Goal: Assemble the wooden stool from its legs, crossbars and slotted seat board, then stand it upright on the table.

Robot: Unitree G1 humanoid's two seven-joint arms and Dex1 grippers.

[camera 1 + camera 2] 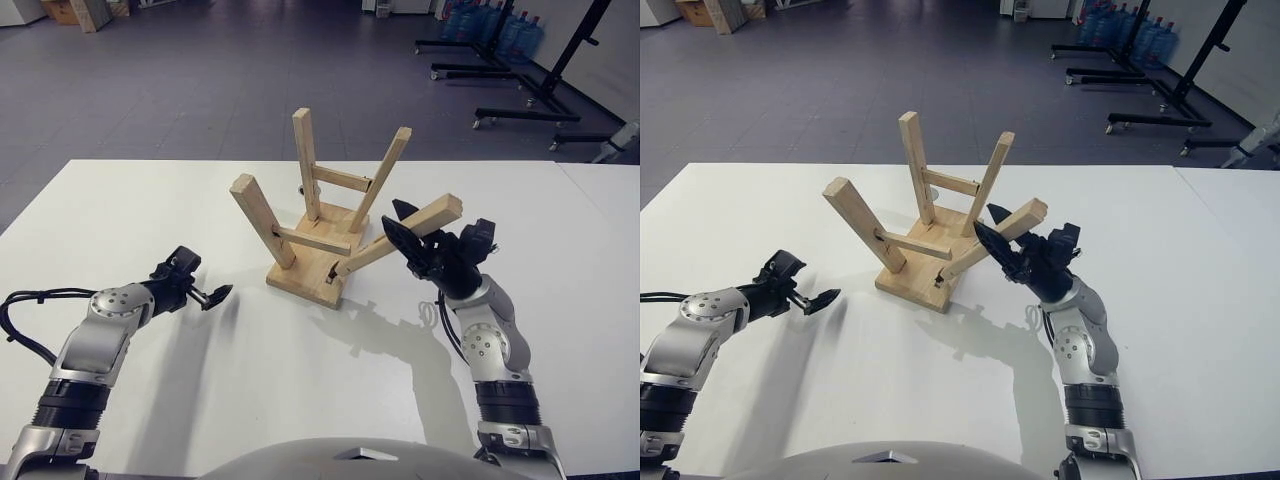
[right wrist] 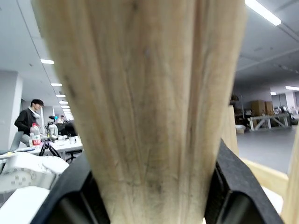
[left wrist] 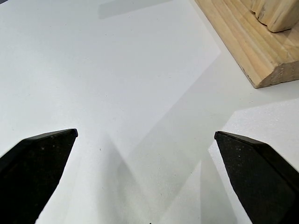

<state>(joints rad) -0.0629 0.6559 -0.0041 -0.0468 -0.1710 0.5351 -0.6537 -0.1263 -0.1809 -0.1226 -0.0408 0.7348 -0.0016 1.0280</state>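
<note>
Stool [image 1: 318, 230] inverted near the middle of the table [image 1: 130, 220], seat board [image 1: 296, 282] flat on the surface, three legs splayed upward with crossbars [image 1: 341, 180], the near right leg still loose. Assembly apparently incomplete, judging by the layout; turning upright not yet done.

Right gripper [image 1: 398, 228] clamped across the near right leg [image 1: 430, 220], past its middle toward the free end. In the right wrist view, the leg wedged between dark fingers [image 2: 231, 186]. Left gripper [image 1: 213, 295] low over bare table, near-left of the board and apart from it, jaws spread wide with nothing between them.

Handling, as judged:
- Light softwood, rigid, no give under the pads.
- Smooth planed faces likely slippery against hard fingers, so better gripped across flat faces than on edges.
- Joints probably press-fit in slots, hence the weak point. A pull along a leg's axis liable to draw it out of the board; a side load at a leg tip liable to rack the frame.
- Awkward balance rather than weight the likely difficulty, with most mass in the board.

Best holds, as judged:
- Low on a leg, close to the board or beside a crossbar junction, for a short lever.
- A second hold on the opposite leg or the board's edge, for a two-point roll.

Present right hold fairly high on the leg: no good for tipping or lifting the stool while that leg is loose. Worth bringing the idle left gripper to the near left leg [image 1: 262, 222] before any rotation.
</note>
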